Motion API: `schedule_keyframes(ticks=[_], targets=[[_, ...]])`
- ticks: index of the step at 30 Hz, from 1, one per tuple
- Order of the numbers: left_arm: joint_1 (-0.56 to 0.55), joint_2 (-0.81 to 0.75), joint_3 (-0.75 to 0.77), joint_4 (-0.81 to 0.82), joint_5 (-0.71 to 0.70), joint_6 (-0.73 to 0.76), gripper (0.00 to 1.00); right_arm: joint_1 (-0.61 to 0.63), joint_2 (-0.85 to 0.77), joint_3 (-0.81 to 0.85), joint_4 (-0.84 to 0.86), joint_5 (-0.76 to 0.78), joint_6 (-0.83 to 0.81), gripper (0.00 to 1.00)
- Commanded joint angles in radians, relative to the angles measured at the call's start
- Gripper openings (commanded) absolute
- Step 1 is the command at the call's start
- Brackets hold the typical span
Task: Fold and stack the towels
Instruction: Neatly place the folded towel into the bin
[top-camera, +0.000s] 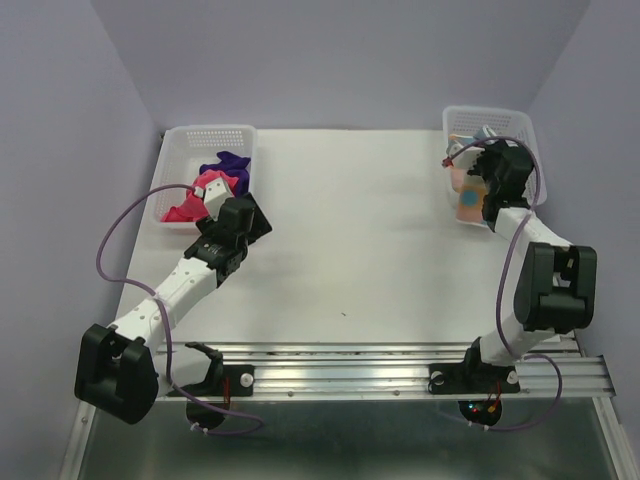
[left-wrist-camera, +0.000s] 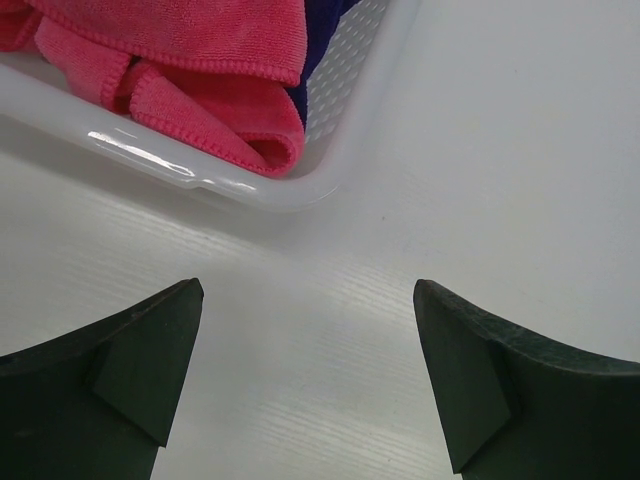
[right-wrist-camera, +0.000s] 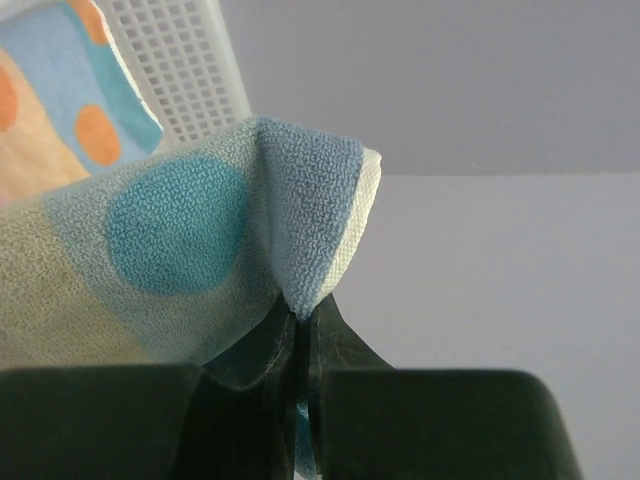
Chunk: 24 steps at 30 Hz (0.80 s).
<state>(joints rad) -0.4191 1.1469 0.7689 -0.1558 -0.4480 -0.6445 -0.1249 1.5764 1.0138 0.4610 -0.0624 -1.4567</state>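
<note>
The light blue towel (right-wrist-camera: 180, 230) with orange blotches lies in the right white mesh basket (top-camera: 500, 112); it shows there as an orange and blue patch (top-camera: 470, 195). My right gripper (right-wrist-camera: 305, 318) is shut on another towel, one with teal dots, and holds it high above that basket (top-camera: 478, 160). The magenta-pink towel (top-camera: 195, 195) and the dark purple towel (top-camera: 228, 165) lie crumpled in the left basket (top-camera: 210, 130). Just outside that basket's near right corner, my left gripper (left-wrist-camera: 309, 290) stands open over bare table, holding nothing. The pink towel (left-wrist-camera: 200, 60) lies within the basket's rim (left-wrist-camera: 250, 190).
The white table top (top-camera: 360, 230) stretches between the two baskets. Lilac walls close in the back and both sides. An aluminium rail (top-camera: 380, 365) with the arm bases runs along the near edge. Mesh wall of the right basket (right-wrist-camera: 185, 60) shows behind the lifted towel.
</note>
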Motion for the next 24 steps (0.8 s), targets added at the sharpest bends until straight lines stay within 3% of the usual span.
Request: schedule_keyframes(ticks=[1,24], targets=[[0.002,-0.006,0.035,-0.002,-0.044,-0.007,0.99,-0.005,0.083,0.011,0.174,0.007,0.033,0.02],[0.013,0.126,0.09,-0.005,-0.06,-0.011,0.99,-0.022,0.473,0.287,0.257,-0.031,0.032,0.02]])
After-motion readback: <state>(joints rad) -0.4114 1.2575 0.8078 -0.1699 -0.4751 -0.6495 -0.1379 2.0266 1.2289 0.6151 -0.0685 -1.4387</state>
